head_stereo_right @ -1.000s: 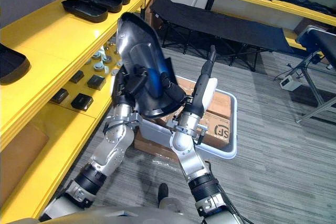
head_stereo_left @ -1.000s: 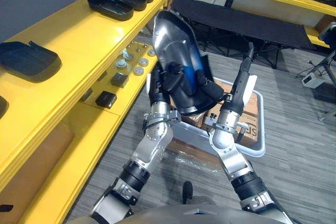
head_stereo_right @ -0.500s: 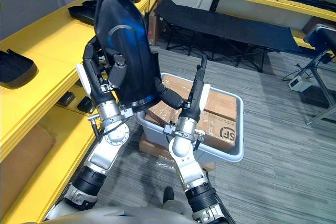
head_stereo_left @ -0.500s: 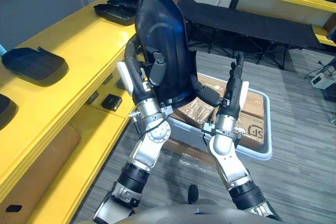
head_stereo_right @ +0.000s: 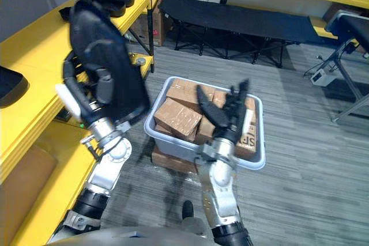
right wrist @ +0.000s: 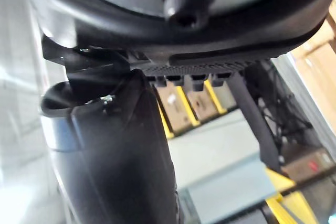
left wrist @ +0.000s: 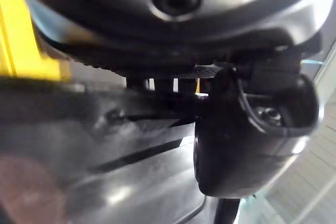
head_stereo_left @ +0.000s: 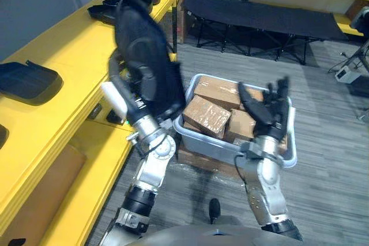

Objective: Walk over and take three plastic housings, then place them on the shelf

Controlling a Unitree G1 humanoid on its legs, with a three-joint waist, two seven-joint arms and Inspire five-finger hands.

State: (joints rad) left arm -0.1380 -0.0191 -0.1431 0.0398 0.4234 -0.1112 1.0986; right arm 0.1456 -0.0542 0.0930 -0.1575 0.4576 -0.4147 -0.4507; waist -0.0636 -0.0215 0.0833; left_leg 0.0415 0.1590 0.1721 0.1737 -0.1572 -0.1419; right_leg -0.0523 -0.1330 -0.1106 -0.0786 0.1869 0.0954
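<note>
Since the earlier frame, the right hand [head_stereo_left: 267, 109] has come away from the black plastic housing [head_stereo_left: 144, 50], and the housing has swung leftward toward the yellow shelf [head_stereo_left: 69, 44]. It is now carried by the left hand [head_stereo_left: 137, 106] alone, whose fingers and thumb are curled round the lower part of the upright shell. The housing is held in the air beside the shelf's front edge, not yet resting on it. The right hand hangs with fingers spread, holding nothing, above a grey tote [head_stereo_left: 230, 151] packed with cardboard boxes [head_stereo_left: 203, 114]. On the shelf top, another dark housing [head_stereo_left: 26, 76] lies near the robot's left, and a row of similar housings [head_stereo_left: 124, 1] sits at the far end. Whether those count toward the three cannot be told. Judging by this, the carried housing still needs setting down on the shelf.
</note>
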